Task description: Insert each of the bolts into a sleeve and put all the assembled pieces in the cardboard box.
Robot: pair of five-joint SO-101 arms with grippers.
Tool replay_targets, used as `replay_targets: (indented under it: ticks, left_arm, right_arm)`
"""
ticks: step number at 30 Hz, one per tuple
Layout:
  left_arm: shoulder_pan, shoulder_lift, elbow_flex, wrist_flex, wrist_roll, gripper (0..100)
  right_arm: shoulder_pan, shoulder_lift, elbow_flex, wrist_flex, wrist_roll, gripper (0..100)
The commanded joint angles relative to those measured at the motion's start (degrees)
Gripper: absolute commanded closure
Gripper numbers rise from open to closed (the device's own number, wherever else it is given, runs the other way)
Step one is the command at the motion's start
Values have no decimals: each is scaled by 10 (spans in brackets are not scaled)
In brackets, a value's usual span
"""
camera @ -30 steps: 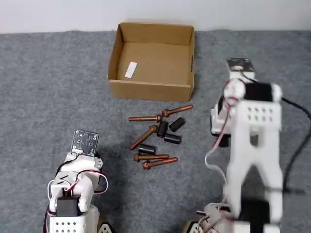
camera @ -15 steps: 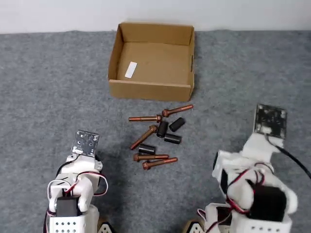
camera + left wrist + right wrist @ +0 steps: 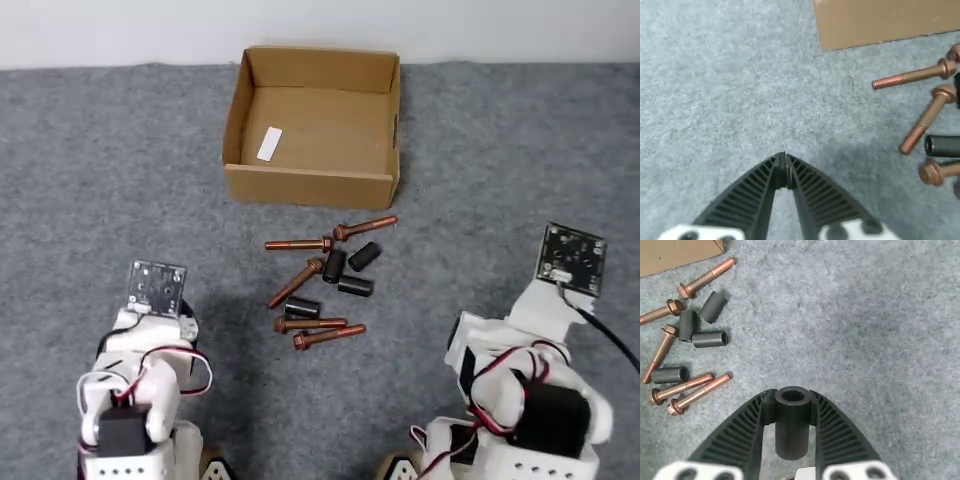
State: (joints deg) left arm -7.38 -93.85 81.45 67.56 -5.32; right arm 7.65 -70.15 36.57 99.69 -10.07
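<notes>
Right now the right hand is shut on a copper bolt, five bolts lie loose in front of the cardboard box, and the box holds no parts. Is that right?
Not quite. The right hand is shut on a black sleeve, not a copper bolt, as the right wrist view shows. The rest stands: five bolts lie loose in front of the cardboard box, and the box holds no parts.

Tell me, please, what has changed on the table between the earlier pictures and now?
The right arm pulled back from beside the pile toward its base; the right gripper is shut on a sleeve. The left arm shifted slightly to its left; the left gripper is shut and empty. The bolts, the four loose sleeves and the cardboard box stayed in place.
</notes>
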Motion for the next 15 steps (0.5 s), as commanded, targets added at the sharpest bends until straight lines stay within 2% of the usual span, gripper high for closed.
replay_targets:
  ticks: [1, 6, 11, 13, 15]
  left_arm:
    - [-3, 142, -118, 42, 13, 994]
    - [18, 395, -316, 132, 39, 993]
    - [61, 577, -486, 171, 29, 992]
    - [93, 634, -533, 171, -21, 992]
    - [127, 684, -578, 170, -103, 992]
  right_arm:
    - [4, 0, -3, -3, 7, 991]
    - [4, 0, -2, -3, 10, 991]
    - [4, 0, -2, 9, 10, 991]
    - [4, 0, -2, 9, 10, 991]
    - [4, 0, -2, 9, 10, 991]
